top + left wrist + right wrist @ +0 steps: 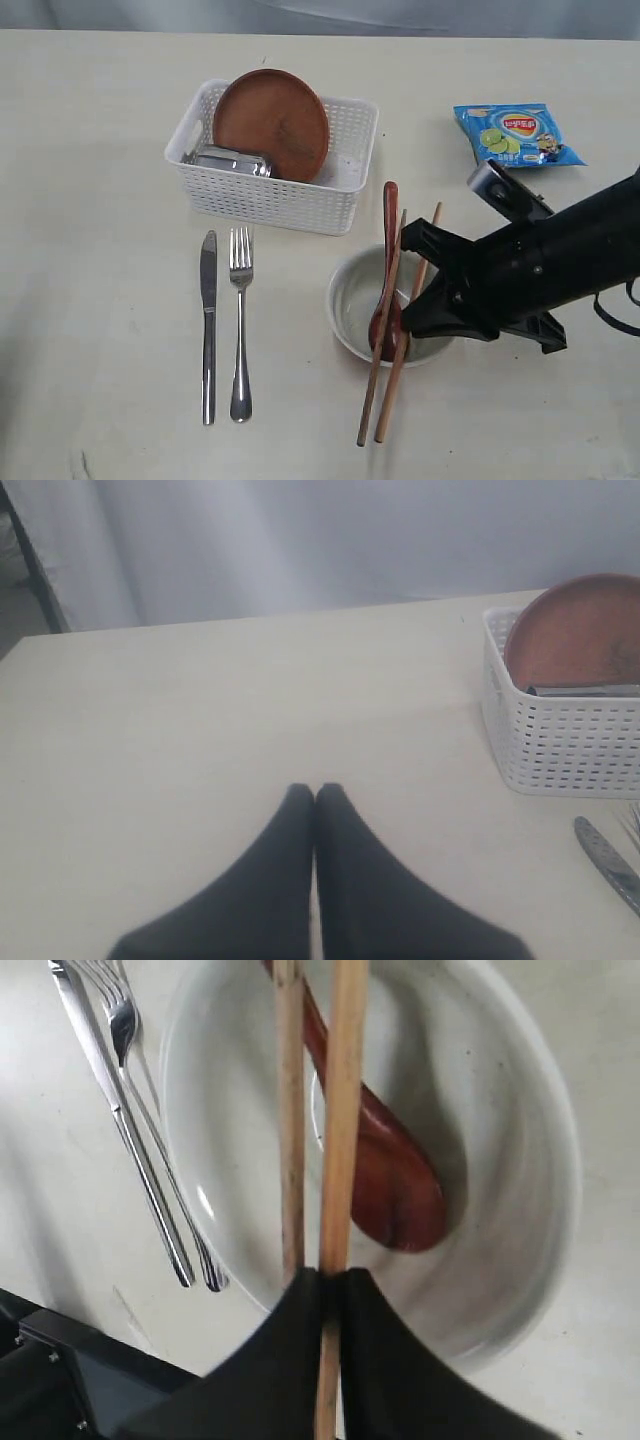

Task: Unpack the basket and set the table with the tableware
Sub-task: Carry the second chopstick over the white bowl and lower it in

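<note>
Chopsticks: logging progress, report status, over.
Left gripper shut, empty. Right gripper shut on one of the chopsticks, laid across the bowl. Plate and cup in the basket. Nothing in the way.

Blue chip bag [517, 133] on the table, well short of a grey backdrop [120, 12].
The bag lies flat, printed side up, lime slices pictured on it; the backdrop hangs well beyond it.

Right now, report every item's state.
basket: holds plate, cup
plate: leaning inside
cup: on its side
knife: flat on table
fork: beside knife
bowl: upright, spoon inside
chopsticks: across bowl
chip bag: lying flat
left end effector: shut, empty
right end effector: shut on one chopstick
</note>
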Available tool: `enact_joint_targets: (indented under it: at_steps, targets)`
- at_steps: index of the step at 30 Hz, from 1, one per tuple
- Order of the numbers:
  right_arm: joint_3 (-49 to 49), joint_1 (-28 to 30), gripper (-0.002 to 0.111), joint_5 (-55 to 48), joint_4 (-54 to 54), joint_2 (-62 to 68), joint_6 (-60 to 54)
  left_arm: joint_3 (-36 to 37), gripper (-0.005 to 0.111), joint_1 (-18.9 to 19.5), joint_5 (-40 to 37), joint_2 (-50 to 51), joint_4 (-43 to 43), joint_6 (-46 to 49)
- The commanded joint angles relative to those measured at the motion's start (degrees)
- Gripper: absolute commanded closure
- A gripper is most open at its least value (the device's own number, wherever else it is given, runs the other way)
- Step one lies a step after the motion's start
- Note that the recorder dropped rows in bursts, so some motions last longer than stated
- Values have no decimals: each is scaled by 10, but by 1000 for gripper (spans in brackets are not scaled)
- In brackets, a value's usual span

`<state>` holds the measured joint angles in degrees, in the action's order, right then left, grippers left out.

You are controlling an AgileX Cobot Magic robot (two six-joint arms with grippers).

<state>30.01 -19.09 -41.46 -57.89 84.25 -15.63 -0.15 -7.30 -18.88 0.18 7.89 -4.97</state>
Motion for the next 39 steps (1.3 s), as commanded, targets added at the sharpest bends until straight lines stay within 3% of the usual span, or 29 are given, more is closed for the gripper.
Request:
enact_joint_targets:
  at_steps: [1,35,37,39]
  targets:
    - [0,-6,109,4,-9,-4,0,1,107,-2,6,-2,0,1]
    - [39,-6,108,-6,37,42,-20,1,107,-2,6,-2,0,1]
    - [39,-6,105,-6,34,42,-20,1,107,-2,6,-2,0,1]
    - [39,-6,93,-7,29,42,-19,1,107,-2,6,-2,0,1]
